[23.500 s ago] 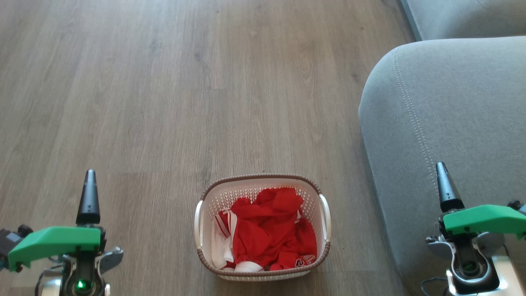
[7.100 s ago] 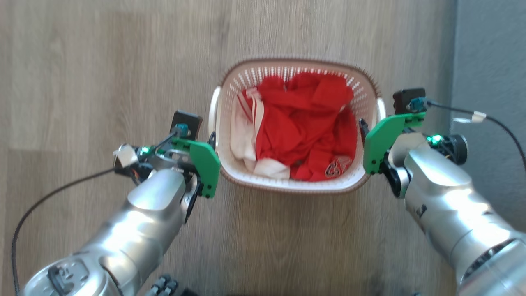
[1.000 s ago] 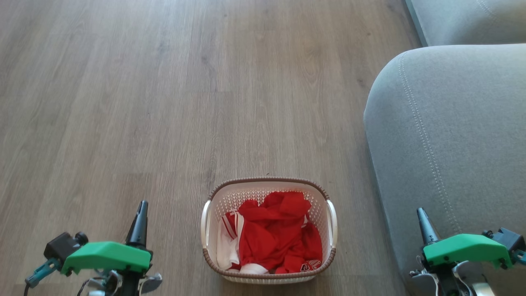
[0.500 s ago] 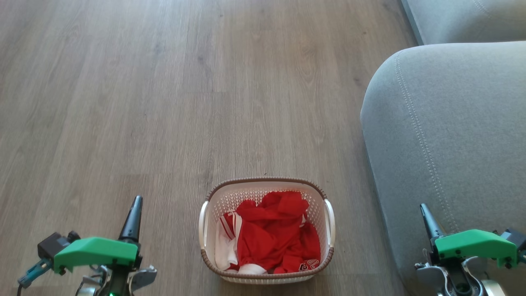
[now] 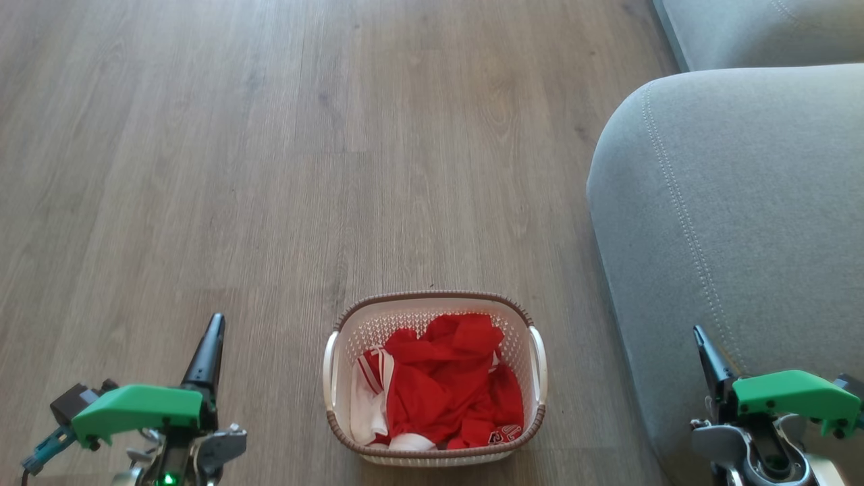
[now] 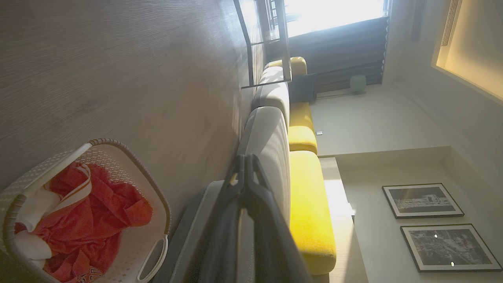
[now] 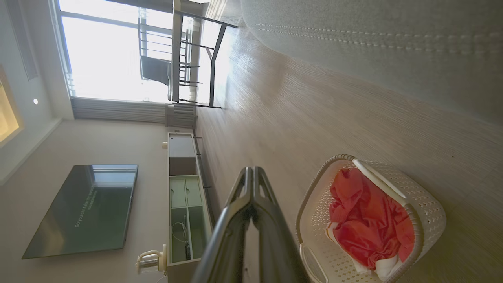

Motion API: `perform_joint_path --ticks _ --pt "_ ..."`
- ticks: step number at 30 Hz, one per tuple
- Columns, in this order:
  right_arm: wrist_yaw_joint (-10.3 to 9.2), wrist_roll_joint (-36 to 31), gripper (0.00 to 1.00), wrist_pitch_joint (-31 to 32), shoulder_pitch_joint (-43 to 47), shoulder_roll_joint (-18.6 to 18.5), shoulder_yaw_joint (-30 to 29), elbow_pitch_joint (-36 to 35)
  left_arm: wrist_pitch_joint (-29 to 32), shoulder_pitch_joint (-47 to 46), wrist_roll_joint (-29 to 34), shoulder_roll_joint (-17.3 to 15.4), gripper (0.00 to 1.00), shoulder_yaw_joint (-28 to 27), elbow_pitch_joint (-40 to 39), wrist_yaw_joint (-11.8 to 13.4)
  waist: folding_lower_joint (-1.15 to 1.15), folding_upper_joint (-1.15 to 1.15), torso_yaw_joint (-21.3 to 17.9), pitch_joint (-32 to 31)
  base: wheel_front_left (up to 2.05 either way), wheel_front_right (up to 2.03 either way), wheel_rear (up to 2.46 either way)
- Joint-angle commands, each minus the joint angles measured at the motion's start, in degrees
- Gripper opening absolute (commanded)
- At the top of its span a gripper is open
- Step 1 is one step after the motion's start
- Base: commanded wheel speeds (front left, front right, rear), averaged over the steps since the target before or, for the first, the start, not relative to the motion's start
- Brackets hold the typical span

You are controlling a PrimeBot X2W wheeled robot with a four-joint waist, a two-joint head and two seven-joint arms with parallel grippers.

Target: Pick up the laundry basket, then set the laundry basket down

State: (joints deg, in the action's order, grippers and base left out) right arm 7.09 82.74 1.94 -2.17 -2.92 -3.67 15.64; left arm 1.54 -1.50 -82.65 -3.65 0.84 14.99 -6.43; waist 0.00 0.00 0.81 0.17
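Wood floor (image 5: 270, 169) by the sofa (image 5: 729, 202): the laundry basket (image 5: 432, 295) is being flanked by left gripper (image 5: 212, 327) and right gripper (image 5: 703, 341), both clenched empty; handles (image 5: 329, 368) are best taken together, level.

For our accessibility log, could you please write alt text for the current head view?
A white laundry basket with a brown rim, holding red and white clothes, sits on the wood floor beside a grey sofa arm. The left gripper and the right gripper, both shut, stand apart from it at the bottom corners.
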Motion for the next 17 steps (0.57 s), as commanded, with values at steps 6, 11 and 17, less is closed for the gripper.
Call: perform_joint_path --ticks 6,11,17 --pt "0.36 4.3 0.00 1.4 -3.2 -1.1 0.0 -1.8 1.4 -3.6 -4.5 -0.8 0.00 -3.3 -1.4 -0.7 0.00 0.00 -0.3 0.0 0.00 0.00 0.00" --pt "0.38 7.2 0.00 2.2 -3.5 -1.1 -0.6 -1.7 2.2 -4.0 -7.6 -0.8 0.00 -4.2 -1.3 -0.9 0.00 0.00 -0.5 0.0 0.00 0.00 0.00" --pt "0.40 10.6 0.00 3.3 -3.9 -1.1 -1.3 -1.7 3.2 -4.5 -11.2 -0.7 0.00 -5.2 -1.0 -1.0 0.00 0.00 -0.8 0.0 0.00 0.00 0.00"
